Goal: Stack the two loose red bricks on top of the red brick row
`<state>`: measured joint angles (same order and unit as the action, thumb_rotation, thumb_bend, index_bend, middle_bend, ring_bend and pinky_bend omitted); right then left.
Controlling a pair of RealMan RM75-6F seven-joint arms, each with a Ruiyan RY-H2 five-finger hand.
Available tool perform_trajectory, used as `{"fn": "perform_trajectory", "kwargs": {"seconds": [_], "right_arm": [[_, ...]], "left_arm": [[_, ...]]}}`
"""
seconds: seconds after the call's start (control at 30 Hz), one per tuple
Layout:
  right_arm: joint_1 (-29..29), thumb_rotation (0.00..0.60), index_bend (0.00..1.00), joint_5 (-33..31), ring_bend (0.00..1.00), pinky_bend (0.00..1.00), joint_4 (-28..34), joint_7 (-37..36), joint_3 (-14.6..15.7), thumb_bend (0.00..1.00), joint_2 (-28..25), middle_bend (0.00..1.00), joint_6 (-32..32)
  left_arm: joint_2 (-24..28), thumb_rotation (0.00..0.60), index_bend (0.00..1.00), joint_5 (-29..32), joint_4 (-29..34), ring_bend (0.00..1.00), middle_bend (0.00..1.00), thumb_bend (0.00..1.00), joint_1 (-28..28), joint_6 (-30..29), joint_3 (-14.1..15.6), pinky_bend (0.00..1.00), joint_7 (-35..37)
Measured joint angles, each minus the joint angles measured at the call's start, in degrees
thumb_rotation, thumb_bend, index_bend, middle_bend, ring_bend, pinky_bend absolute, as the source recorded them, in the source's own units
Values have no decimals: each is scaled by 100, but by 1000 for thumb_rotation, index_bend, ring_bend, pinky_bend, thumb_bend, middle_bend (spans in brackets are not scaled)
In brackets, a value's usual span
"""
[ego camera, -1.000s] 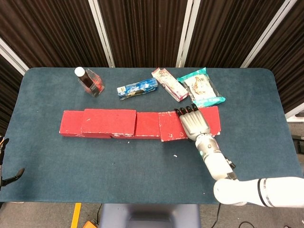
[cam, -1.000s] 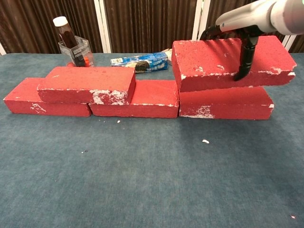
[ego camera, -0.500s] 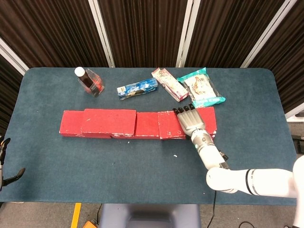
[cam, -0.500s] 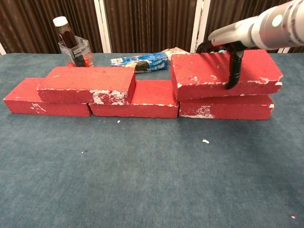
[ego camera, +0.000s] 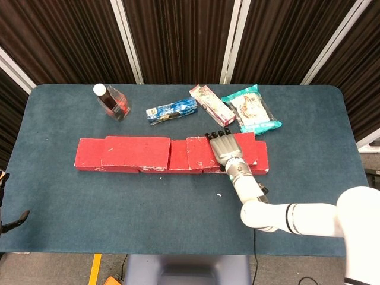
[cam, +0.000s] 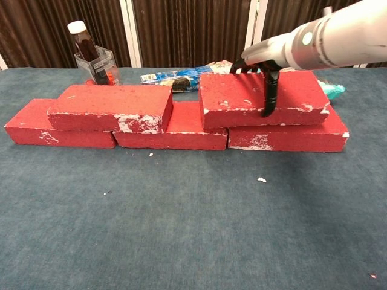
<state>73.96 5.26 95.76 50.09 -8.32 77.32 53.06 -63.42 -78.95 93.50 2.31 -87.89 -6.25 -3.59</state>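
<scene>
Three red bricks lie end to end as a row across the blue table. One loose red brick lies on top of the row's left part. The second loose brick rests on the row, spanning the middle and right bricks. My right hand grips this brick from above, thumb down its front face and fingers over its far edge. The left hand shows only at the left edge of the head view.
Behind the row stand a bottle in a clear holder, a blue packet, a pink-and-white box and a teal snack bag. A white crumb lies in front.
My right hand has lowered the held brick onto the row and carried it leftward, toward the other stacked brick. Nothing else moved.
</scene>
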Motion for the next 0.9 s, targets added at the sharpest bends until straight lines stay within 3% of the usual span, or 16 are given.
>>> {"fn": "perform_trajectory", "kwargs": {"seconds": [0.47, 0.9], "right_arm": [[460, 600, 238, -596, 201, 0, -317, 179, -231, 354, 426, 281, 98], [647, 600, 238, -685, 201, 0, -568, 383, -330, 359, 762, 281, 338]], "left_arm": [[1, 600, 0, 86, 39, 0, 0, 197, 23, 73, -11, 0, -64], [29, 600, 0, 60, 34, 0, 0, 196, 24, 94, 6, 0, 13]]}}
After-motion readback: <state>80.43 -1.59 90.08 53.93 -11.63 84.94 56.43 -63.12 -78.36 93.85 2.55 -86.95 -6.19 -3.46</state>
